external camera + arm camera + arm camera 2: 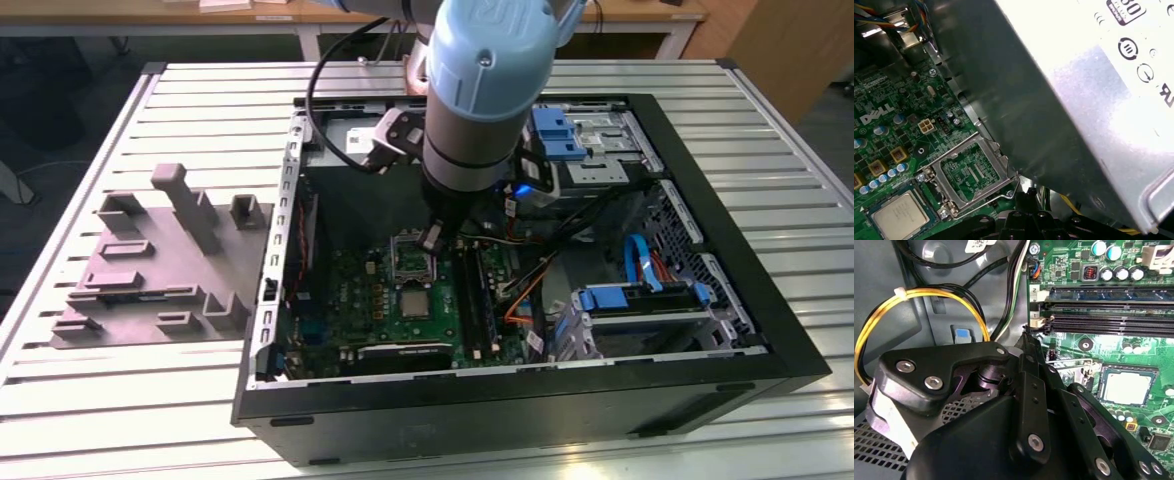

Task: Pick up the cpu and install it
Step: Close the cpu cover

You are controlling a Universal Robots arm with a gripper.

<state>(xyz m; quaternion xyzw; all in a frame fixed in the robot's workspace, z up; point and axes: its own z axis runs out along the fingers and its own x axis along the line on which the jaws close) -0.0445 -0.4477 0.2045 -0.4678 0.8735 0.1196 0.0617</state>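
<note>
Exterior view: high above the open computer case [534, 400], looking steeply down from well back, taking in the slatted table [80, 400] and grey moulded tray [160, 270] beside the case. Second wrist view: inside the case, close over the motherboard [1079, 260], looking past the gripper [1029, 340] body. First wrist view: also inside, close to the motherboard [884, 100], beside the big grey box [1064, 100]. Shared by all three: the socket with the cpu [416, 303] [1128, 385] [899, 216] seated in it.
</note>
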